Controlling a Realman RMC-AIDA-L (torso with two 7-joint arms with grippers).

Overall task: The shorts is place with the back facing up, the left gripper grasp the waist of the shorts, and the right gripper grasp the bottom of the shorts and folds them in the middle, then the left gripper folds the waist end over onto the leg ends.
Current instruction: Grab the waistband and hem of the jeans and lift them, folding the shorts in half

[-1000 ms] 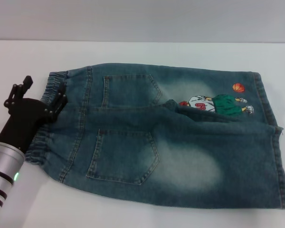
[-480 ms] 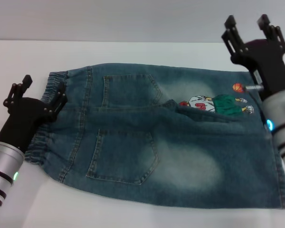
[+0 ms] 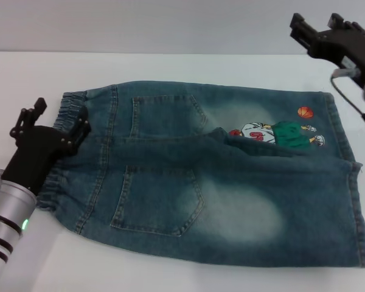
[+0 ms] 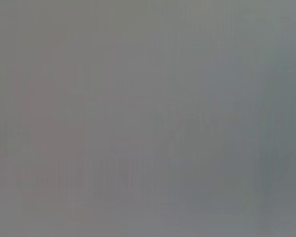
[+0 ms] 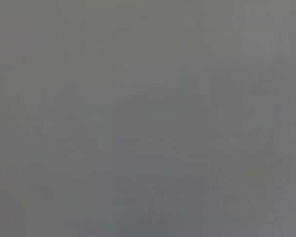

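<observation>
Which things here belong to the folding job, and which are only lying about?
Job:
- shorts
- waist
- leg ends
- left gripper, open, at the waist
- right gripper, open, above the far right corner

Lying about:
- nothing; only the white table under the shorts

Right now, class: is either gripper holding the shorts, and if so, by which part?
The left gripper is at the waist of the shorts, but it is open and holds nothing. The right gripper holds nothing.

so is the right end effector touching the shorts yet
No, the right end effector hangs above the table beyond the shorts, clear of the denim.
</observation>
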